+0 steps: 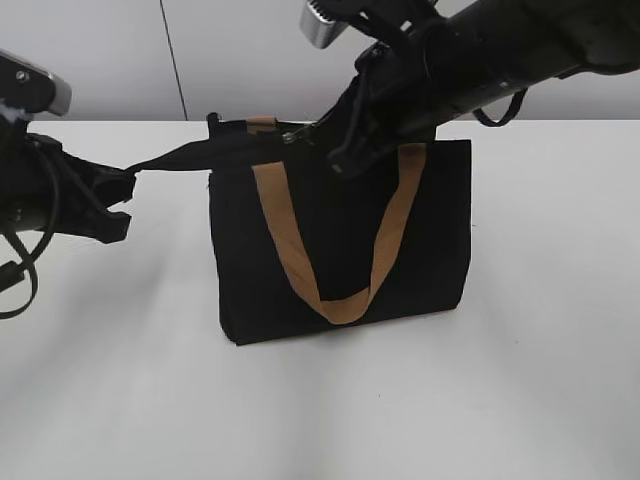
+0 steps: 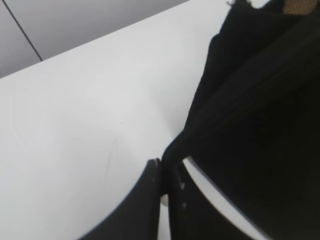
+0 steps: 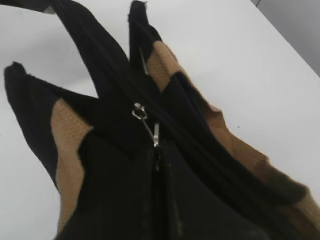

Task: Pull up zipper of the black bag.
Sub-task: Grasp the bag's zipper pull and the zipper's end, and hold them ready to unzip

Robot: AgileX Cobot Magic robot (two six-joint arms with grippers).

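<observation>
The black bag (image 1: 340,240) stands upright on the white table, with a tan strap handle (image 1: 285,235) hanging down its front. The zipper (image 2: 235,112) runs along its top edge. Its silver pull tab (image 3: 145,122) sits near the left part of the top edge in the exterior view (image 1: 296,133). My right gripper (image 3: 157,147) is shut on the end of the pull tab and reaches in from the upper right (image 1: 318,132). My left gripper (image 2: 164,172) is shut on the black fabric tail at the bag's end. It holds the tail stretched out to the left (image 1: 125,190).
The white table (image 1: 500,400) lies around the bag on all sides. A grey wall (image 1: 120,60) stands behind its far edge. The second tan handle (image 3: 235,145) lies over the bag's far side.
</observation>
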